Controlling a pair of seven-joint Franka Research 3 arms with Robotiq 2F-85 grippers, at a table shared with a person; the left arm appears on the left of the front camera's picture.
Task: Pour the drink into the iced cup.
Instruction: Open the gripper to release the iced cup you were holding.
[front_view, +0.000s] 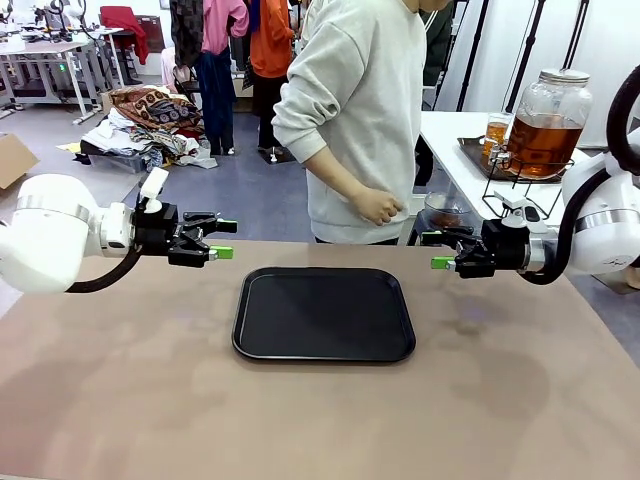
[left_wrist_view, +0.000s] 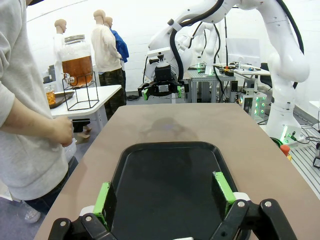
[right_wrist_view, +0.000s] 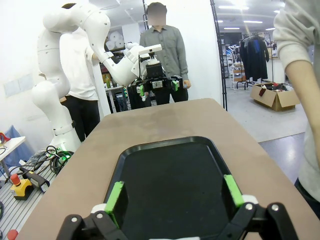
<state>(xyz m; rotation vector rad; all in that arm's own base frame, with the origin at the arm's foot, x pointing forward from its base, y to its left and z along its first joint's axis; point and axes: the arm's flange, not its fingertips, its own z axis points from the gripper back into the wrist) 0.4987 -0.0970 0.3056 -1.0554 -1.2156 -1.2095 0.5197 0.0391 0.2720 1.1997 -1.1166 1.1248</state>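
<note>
2 grippers: left gripper (front_view: 222, 239) and right gripper (front_view: 437, 250) hover wide apart, holding nothing, awaiting items.
Tray: black tray (front_view: 324, 312) bare at table (front_view: 120, 400) centre.
Drink: dispenser (front_view: 546, 122) on side table.

A robotics lab: other robot arms (left_wrist_view: 280, 55), equipment benches (left_wrist_view: 225, 75), clothes racks (right_wrist_view: 255, 52) behind.

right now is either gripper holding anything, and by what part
Nothing is held. The left gripper and the right gripper both hang open and empty on either side of the black tray.
</note>
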